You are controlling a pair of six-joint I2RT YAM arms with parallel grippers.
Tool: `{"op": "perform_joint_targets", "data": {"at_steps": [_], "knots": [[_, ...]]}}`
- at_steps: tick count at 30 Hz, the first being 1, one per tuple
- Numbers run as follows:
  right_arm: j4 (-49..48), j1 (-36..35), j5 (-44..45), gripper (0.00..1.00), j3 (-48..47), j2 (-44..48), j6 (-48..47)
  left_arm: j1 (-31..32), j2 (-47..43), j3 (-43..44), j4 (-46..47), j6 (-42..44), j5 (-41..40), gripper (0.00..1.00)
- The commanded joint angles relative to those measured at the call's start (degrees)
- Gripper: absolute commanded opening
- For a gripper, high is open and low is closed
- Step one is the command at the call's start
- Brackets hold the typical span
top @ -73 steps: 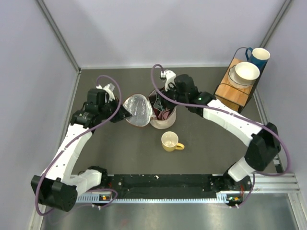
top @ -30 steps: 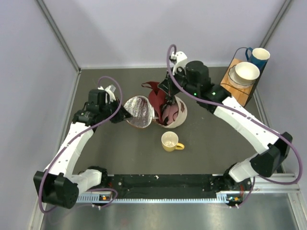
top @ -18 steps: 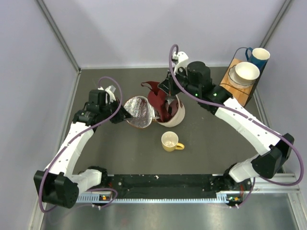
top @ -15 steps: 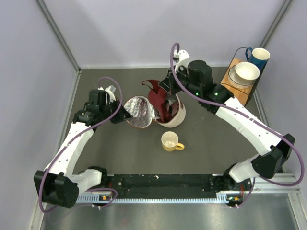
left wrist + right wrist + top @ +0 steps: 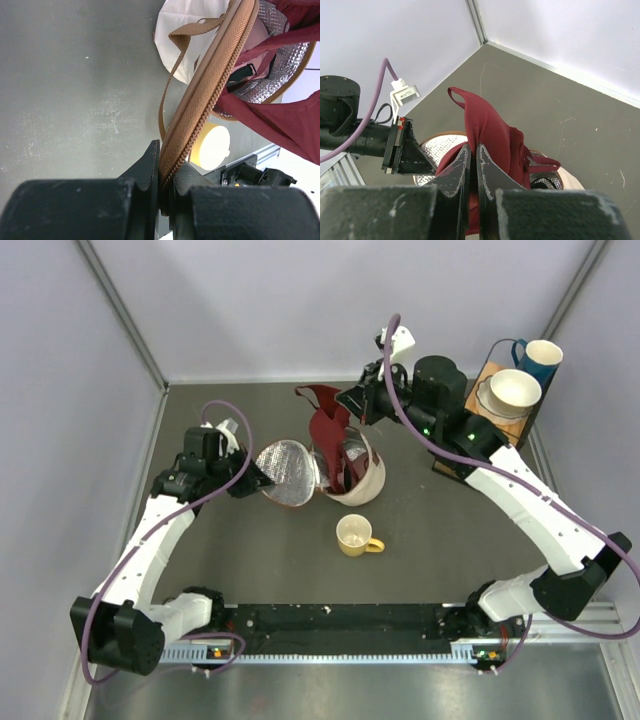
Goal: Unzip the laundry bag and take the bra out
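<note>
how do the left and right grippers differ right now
The left gripper pinches the laundry bag by the brown zip rim of its open lid; the right gripper pinches the bra. The left gripper sits low beside the bag; the right gripper is raised above it, with the bra partly drawn out. Both are shut on fabric.

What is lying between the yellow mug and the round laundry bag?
Nothing; the top view shows bare grey table between yellow mug and cream mesh laundry bag.

Center frame, the cream mesh laundry bag point(image 5: 365, 478) lies unzipped, gaping leftward; the maroon bra point(image 5: 326, 428) hangs stretched upward, lower end inside.
</note>
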State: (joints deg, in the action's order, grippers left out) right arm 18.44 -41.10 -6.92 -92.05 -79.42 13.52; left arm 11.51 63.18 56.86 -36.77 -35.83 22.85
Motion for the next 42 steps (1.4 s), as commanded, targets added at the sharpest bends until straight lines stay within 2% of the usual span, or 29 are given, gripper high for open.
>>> {"op": "perform_joint_targets", "data": {"at_steps": [1, 16, 22, 30, 42], "knots": [[-2.7, 0.5, 0.5, 0.0, -1.7, 1.1, -0.1, -1.0, -2.2, 2.8, 0.4, 0.3, -1.2, 0.0], [-2.7, 1.1, 0.3, 0.0, 1.7, -0.6, -0.4, -1.1, -2.3, 3.3, 0.0, 0.3, 0.9, 0.0], [-3.2, 2.2, 1.3, 0.0, 5.7, -5.1, -0.1, -1.1, -3.2, 3.2, -0.1, 0.2, 2.1, 0.0], [-3.7, 2.2, 6.7, 0.0, 11.6, -11.7, -0.9, -1.1, -4.0, 4.2, -1.4, 0.4, 1.5, 0.0], [-3.8, 3.1, 12.1, 0.0, 12.4, -19.2, -1.7, -1.2, -4.6, 4.7, -1.9, 0.4, 0.6, 0.0]]}}
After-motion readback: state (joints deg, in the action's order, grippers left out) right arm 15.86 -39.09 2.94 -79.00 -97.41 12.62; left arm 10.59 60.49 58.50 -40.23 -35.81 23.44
